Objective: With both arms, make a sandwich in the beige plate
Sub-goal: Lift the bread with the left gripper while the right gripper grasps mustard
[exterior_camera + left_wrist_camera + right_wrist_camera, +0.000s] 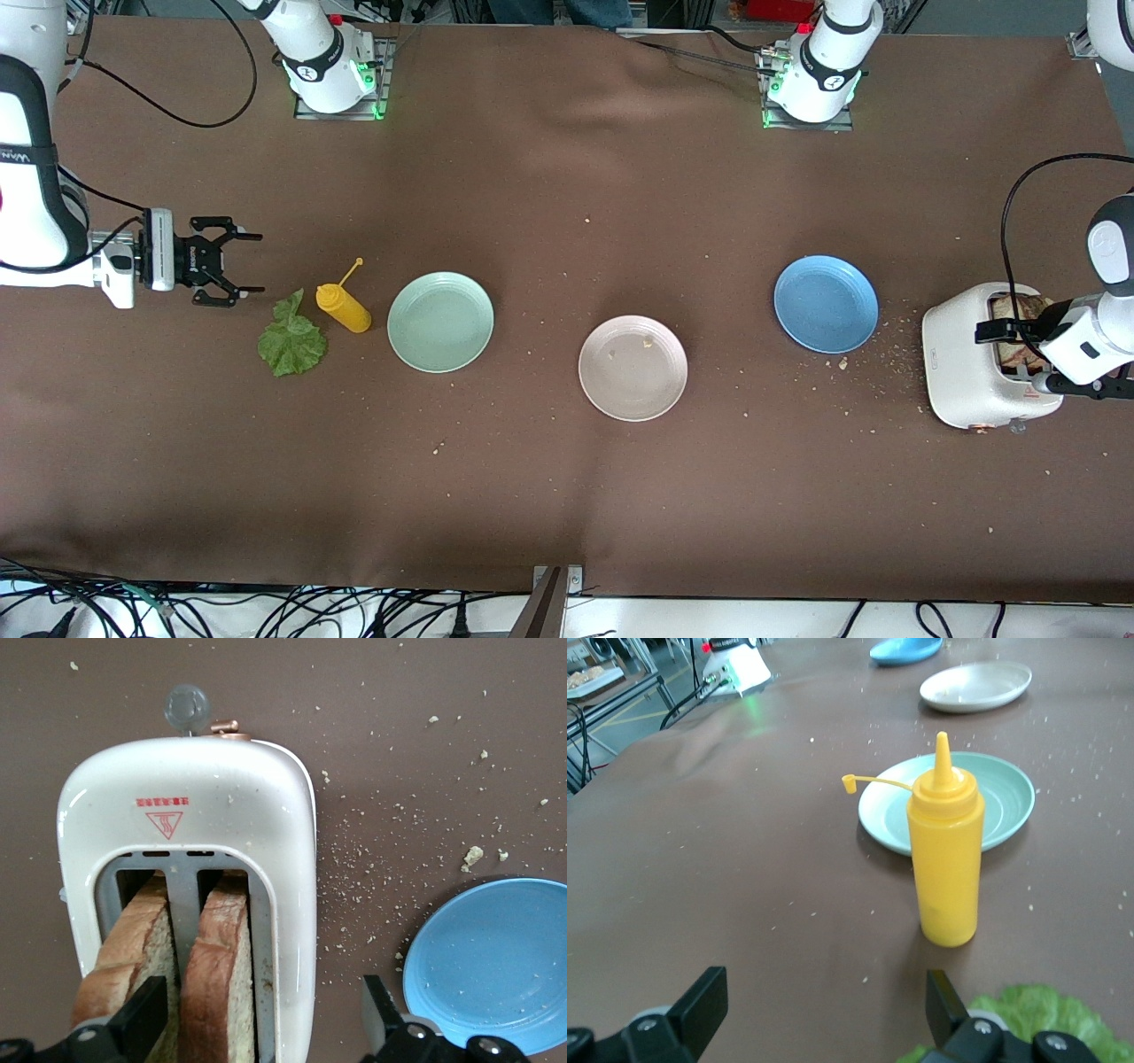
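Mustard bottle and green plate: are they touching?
Apart. The right wrist view shows bare brown tabletop between the bottle's base and the green plate's rim; the front view shows the same gap.

beige plate, yellow bottle, green lettuce

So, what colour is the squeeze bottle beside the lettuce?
Yellow squeeze bottle; right wrist view shows it best.

White arms, black cables
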Tool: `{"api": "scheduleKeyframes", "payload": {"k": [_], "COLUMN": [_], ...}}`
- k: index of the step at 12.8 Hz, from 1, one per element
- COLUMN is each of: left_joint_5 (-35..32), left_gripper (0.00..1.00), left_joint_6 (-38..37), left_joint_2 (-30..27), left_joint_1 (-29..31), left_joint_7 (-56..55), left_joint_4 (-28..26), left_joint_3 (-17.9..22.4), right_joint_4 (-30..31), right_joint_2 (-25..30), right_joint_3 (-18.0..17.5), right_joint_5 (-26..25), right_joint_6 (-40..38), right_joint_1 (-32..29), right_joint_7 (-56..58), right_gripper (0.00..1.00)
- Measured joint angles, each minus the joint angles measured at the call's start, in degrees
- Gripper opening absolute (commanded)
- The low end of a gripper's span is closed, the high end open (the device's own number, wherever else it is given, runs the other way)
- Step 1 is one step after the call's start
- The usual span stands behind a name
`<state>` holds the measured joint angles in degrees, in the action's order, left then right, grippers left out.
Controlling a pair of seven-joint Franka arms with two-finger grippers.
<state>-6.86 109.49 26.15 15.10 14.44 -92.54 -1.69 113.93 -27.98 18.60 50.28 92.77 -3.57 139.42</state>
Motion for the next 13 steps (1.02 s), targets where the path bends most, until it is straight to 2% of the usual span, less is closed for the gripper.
{"api": "scheduleKeyframes", "payload": {"k": [3,4,9,13], "left_joint_5": [-0.1,-0.1,-0.6,-1.4], "left_gripper": [0.03,0.00,0.00,0.00], "left_joint_6": [-0.1,-0.1,-0.4,-7.2], "left_joint_2": [0.4,0.6,0.7,0.7], "left_joint_1": [0.3,0.6,1.2,1.0], "left_joint_7": [0.0,0.0,0.4,0.5], "left_joint_4": [0.0,0.0,0.6,7.1], "left_joint_3": [0.1,0.1,0.2,-0.3], "right_joint_4": [-0.2,-0.2,-0.3,-1.3], "right_joint_2": [-3.9,-4.6,-7.7,-10.3], "right_joint_3": [-0.1,-0.3,-2.4,-3.8], "right_joint_5": [6.8,8.5,18.4,23.8], "right_joint_6": [-0.9,-1.1,-1.3,-1.3], "right_joint_1": [0.0,0.0,0.4,1.4], "right_joint_7": [2.9,3.1,3.8,4.4], "right_gripper": [0.99,0.98,0.98,0.98]}}
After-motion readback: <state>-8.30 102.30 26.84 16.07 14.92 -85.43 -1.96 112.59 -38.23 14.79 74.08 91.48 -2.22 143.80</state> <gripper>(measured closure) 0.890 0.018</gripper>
